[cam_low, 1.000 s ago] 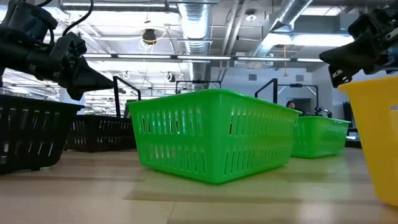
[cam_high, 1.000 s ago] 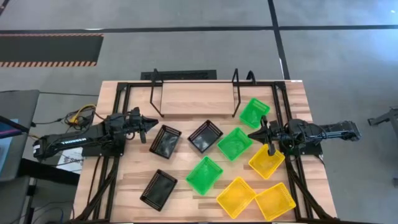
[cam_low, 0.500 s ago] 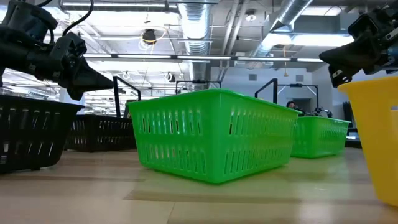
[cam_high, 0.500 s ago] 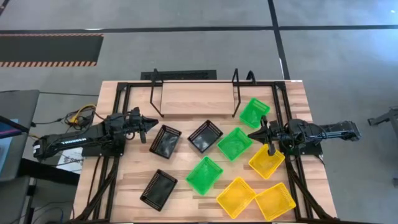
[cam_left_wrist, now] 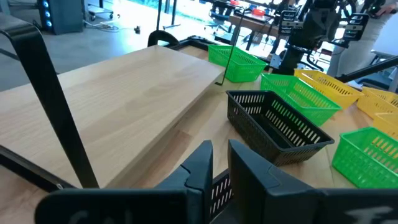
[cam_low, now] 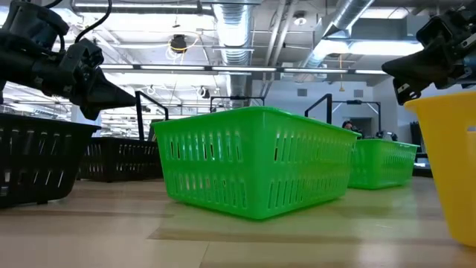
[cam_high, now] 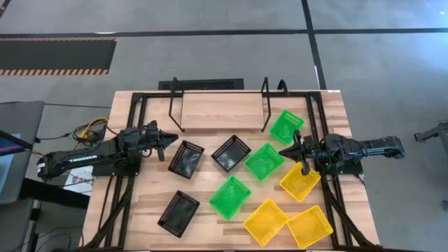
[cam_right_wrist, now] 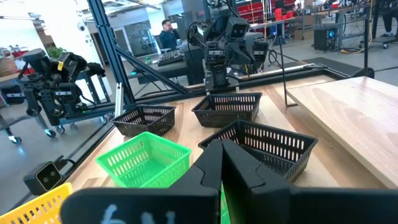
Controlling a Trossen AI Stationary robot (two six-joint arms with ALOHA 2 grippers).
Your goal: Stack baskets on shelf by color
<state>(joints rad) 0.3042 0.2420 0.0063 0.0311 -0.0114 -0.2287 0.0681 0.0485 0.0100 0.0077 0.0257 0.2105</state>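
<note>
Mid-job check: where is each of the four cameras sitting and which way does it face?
High: overhead, straight down on the table; both arms, shelf empty.
Low: tabletop height, facing a green basket; both arms at upper corners.
Left wrist: past the shut left pincer toward shelf and right arm.
Right wrist: past the shut right pincer toward black baskets, left arm.
Shared: wrist views both show the middle black basket.

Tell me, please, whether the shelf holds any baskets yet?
Empty. The shelf shows only a bare plank in the high view; all nine baskets sit on the table.
</note>
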